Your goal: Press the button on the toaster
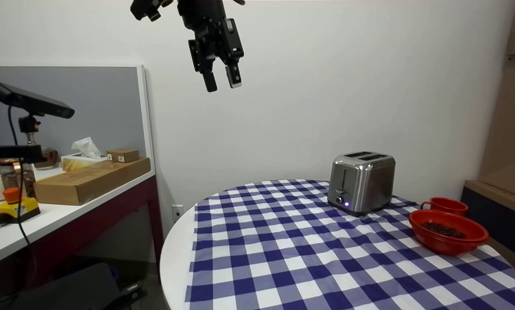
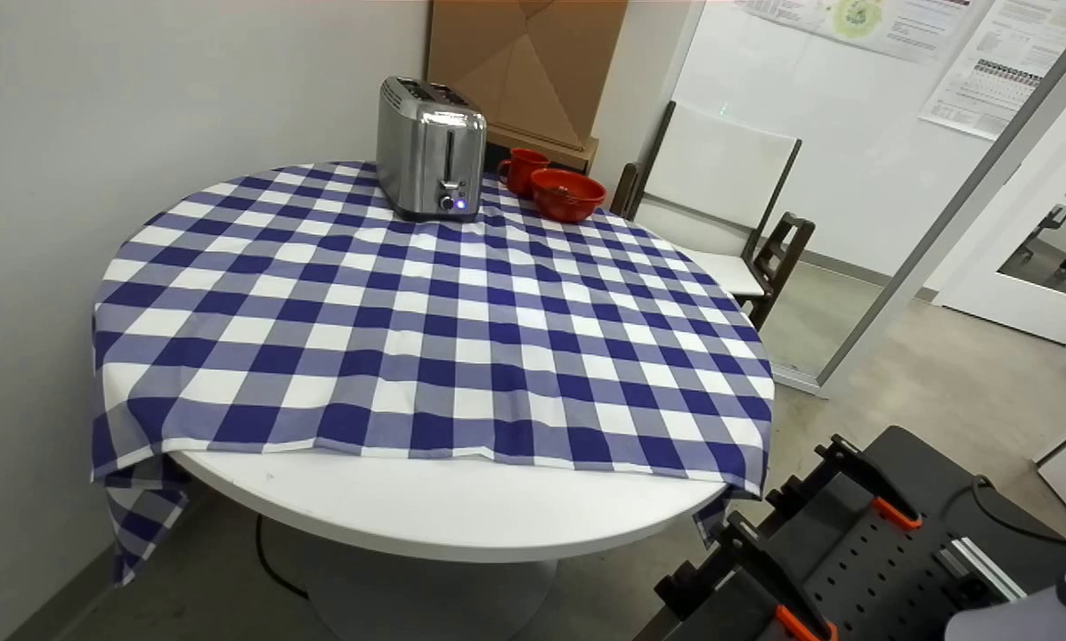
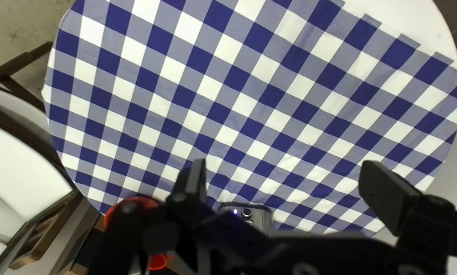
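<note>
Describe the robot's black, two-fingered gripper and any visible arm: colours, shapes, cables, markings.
The black gripper is angular and jointed, with a grey side patch. Its blocky fingers look flat-faced, one showing paler grey. I can't make out cables or lettering on it, nor clearly identify arm links.

My wrist view facing down on the tablecloth (image 3: 251,110), both exterior views slanting across it, toaster (image 1: 361,184) in all three

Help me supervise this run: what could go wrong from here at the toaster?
The tool is open and could straddle the small knob on the toaster. Pushing might also slide the toaster, which stands on a rumpled cloth. A stray swing could spill the red bowl of dark bits nearby.
</note>
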Controlling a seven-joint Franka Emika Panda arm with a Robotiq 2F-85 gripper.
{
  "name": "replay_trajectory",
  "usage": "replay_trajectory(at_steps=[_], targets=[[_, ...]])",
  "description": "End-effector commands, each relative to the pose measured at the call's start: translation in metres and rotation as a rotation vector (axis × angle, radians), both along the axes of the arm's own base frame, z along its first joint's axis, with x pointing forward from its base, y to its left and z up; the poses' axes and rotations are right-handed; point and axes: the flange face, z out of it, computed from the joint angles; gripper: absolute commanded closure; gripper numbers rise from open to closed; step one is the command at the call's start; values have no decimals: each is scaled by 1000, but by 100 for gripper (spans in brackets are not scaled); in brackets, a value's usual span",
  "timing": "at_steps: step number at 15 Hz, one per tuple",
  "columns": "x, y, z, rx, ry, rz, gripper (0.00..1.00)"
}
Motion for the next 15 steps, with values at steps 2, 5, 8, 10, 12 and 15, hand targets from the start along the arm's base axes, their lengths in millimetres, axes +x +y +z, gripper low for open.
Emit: replay_trajectory(at_steps=[2,5,8,10,12,15], targets=[[0,0,0,0,1,0,0],[0,0,0,0,1,0,0],[0,0,0,0,1,0,0],[0,0,0,0,1,0,0],[0,0,0,0,1,0,0],[1,3,18,-39,-40,32,0]])
